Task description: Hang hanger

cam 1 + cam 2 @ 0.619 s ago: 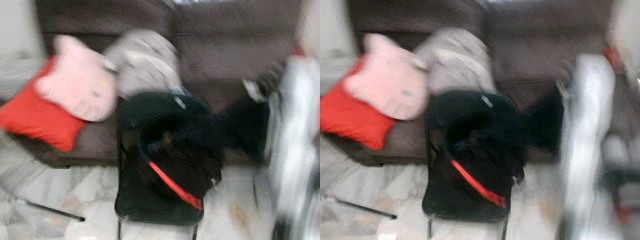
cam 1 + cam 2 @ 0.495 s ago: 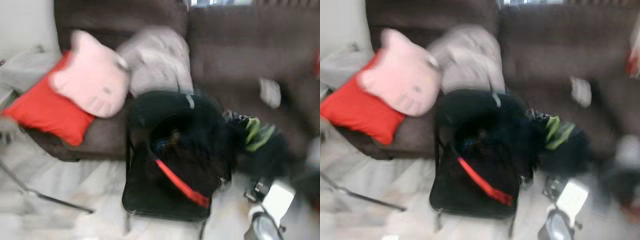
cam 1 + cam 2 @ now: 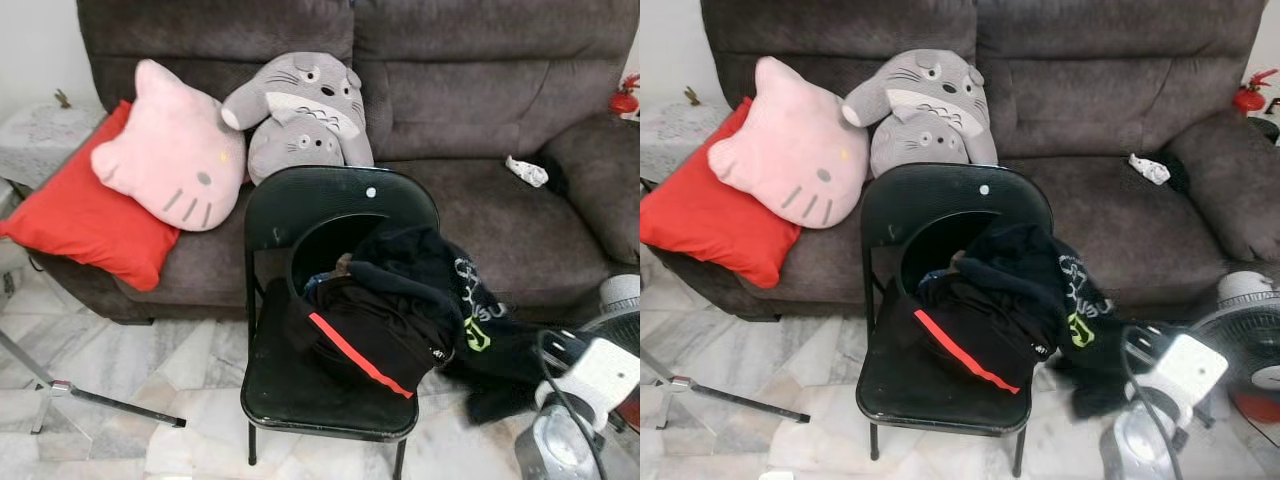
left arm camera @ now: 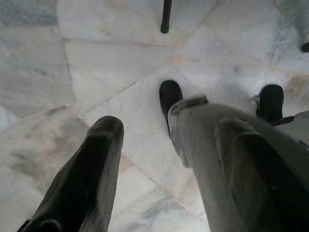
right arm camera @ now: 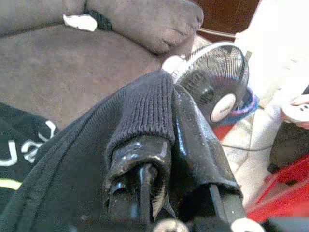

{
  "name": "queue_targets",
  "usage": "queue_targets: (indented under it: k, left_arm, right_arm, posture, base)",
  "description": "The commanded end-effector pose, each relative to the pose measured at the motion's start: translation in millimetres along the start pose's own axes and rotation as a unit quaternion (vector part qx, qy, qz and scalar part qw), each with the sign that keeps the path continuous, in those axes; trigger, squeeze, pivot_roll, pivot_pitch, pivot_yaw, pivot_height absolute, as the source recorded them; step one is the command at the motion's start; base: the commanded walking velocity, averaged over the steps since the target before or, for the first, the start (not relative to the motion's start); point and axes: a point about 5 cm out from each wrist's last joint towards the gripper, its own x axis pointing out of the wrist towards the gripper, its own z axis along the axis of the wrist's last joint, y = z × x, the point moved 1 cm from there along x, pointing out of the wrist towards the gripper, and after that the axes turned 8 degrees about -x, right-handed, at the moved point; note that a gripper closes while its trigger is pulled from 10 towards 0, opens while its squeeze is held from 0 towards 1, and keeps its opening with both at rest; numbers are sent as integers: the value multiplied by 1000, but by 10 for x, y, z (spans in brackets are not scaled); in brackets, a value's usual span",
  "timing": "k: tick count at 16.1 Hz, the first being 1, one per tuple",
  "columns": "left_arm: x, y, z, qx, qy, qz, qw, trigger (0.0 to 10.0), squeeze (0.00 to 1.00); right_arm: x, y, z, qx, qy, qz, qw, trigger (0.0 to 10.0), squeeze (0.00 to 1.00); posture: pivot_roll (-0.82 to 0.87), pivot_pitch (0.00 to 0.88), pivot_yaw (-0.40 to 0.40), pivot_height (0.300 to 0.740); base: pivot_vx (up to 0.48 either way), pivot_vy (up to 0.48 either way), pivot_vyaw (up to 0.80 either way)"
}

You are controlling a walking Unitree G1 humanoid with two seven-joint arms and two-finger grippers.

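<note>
while my right gripper (image 5: 159, 159) is clenched on a dark knit garment (image 5: 82, 159) beside the chair (image 3: 300, 390), i spot no hanger. my left gripper (image 4: 169, 159) hangs released over the floor (image 4: 96, 63).

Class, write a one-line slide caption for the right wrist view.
Right claw shut on dark knit garment, with sofa and floor fan behind.

a heap of dark clothes (image 3: 385, 315), one piece with a red stripe, lies piled on the black folding chair (image 3: 300, 400), spilling off its right side.
</note>
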Motion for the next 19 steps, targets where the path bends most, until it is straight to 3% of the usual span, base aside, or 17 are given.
queue_targets:
  k: [1, 2, 4, 5, 6, 7, 9, 11, 12, 13, 14, 15, 19]
  left_arm:
    - [-21, 30, -96, 1, 14, 3, 1000, 10000, 0]
    - [-21, 29, -95, 1, 14, 3, 1000, 10000, 0]
    - [-21, 25, -94, -2, 11, 3, 1000, 10000, 0]
    - [-21, 24, -93, -2, 11, 3, 1000, 10000, 0]
    - [-22, 26, -95, -3, 11, 3, 1000, 10000, 0]
    - [-22, 27, -98, -2, 11, 4, 1000, 10000, 0]
    - [-24, 28, -106, -2, 12, 5, 1000, 10000, 0]
    - [-26, 30, -112, -2, 12, 5, 1000, 10000, 0]
    - [-26, 28, -114, -1, 12, 4, 1000, 10000, 0]
    - [-26, 26, -118, 1, 13, 4, 1000, 10000, 0]
    - [-27, 26, -120, 1, 14, 4, 1000, 10000, 0]
    - [-27, 22, -123, 2, 14, 3, 1000, 10000, 0]
    - [-27, 22, -124, 4, 14, 2, 1000, 10000, 0]
  right_arm:
    - [-18, -24, -275, -2, 68, 6, 998, 0, 0]
    - [-27, -27, -362, 0, 88, 7, 996, 0, 0]
    - [-150, -110, -939, -19, 227, 8, 974, 0, 0]
    - [-168, -130, -994, -21, 239, 5, 971, 0, 0]
    - [-301, -223, -1289, -7, 318, -11, 948, 0, 0]
    - [-396, -284, -1423, -9, 358, -29, 933, 0, 0]
    - [-542, -344, -1590, -13, 405, -37, 913, 0, 0]
    - [-594, -335, -1643, -6, 414, -33, 910, 0, 0]
    - [-661, -392, -1708, -10, 432, -45, 901, 0, 0]
    - [-896, -592, -1879, -16, 493, -105, 863, 0, 0]
    - [-965, -645, -1921, -18, 509, -121, 852, 0, 0]
    - [-1160, -804, -2024, -33, 543, -154, 825, 0, 0]
    - [-1346, -1008, -2112, -69, 565, -163, 806, 0, 0]
  posture:
    - [-104, 152, 4, 740]
    - [-104, 152, 4, 740]
    - [-101, 147, 1, 740]
    - [-98, 147, 2, 740]
    - [-99, 145, 2, 740]
    - [-97, 142, 1, 740]
    - [-88, 139, 2, 740]
    - [-87, 137, 3, 740]
    - [-91, 134, 3, 740]
    - [-88, 129, 3, 740]
    - [-88, 129, 3, 740]
    - [-83, 127, 1, 740]
    - [-87, 129, 0, 740]
  base:
    - [0, 0, 0]
    - [0, 0, 0]
    - [0, 0, 0]
    - [0, 0, 0]
    - [0, 0, 0]
    - [0, 0, 0]
    - [0, 0, 0]
    - [0, 0, 0]
    - [0, 0, 0]
    - [0, 0, 0]
    - [0, 0, 0]
    - [0, 0, 0]
    - [0, 0, 0]
